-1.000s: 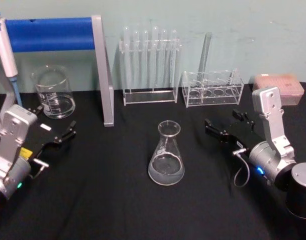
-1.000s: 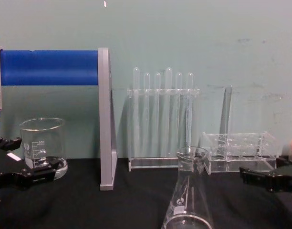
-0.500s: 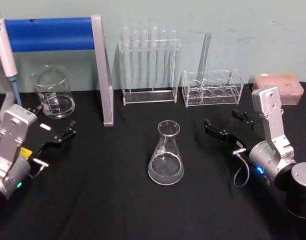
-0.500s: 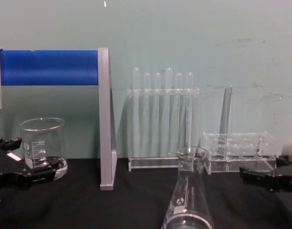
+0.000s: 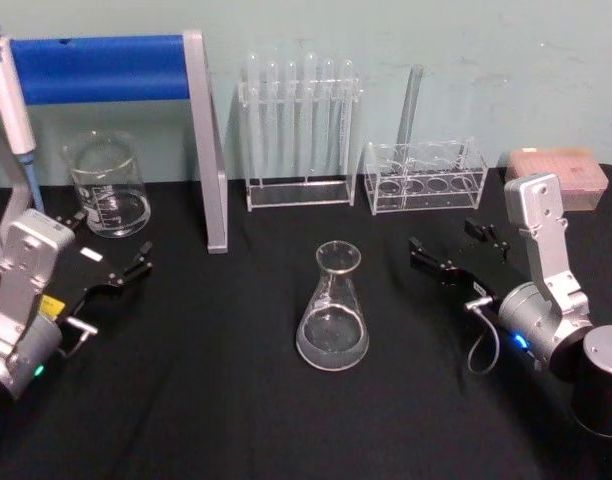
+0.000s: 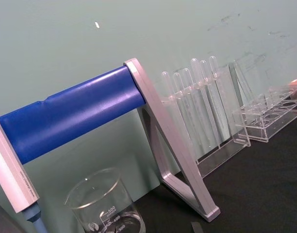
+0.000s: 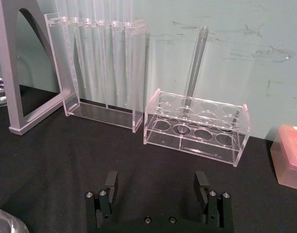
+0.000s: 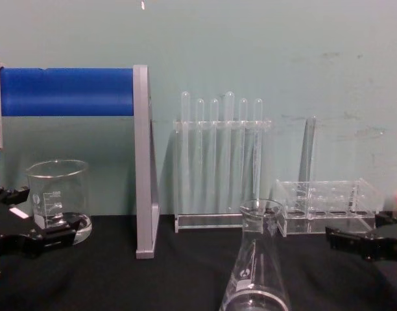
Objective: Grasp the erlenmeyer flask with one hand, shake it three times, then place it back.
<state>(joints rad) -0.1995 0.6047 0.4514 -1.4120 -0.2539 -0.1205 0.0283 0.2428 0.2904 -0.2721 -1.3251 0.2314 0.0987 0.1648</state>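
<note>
The erlenmeyer flask (image 5: 333,308) stands upright and untouched in the middle of the black counter (image 5: 236,400), in front of the tall rack of test tubes (image 5: 298,130). To its right sits the right gripper (image 5: 456,250), fingers (image 7: 111,180) spread wide and holding nothing, aimed past the low clear rack (image 5: 426,176) and well apart from the flask. Far over on the left, the left gripper (image 5: 111,265) rests near the glass beaker (image 5: 107,184) by the blue-barred stand (image 5: 201,130), its fingers parted and empty too.
</note>
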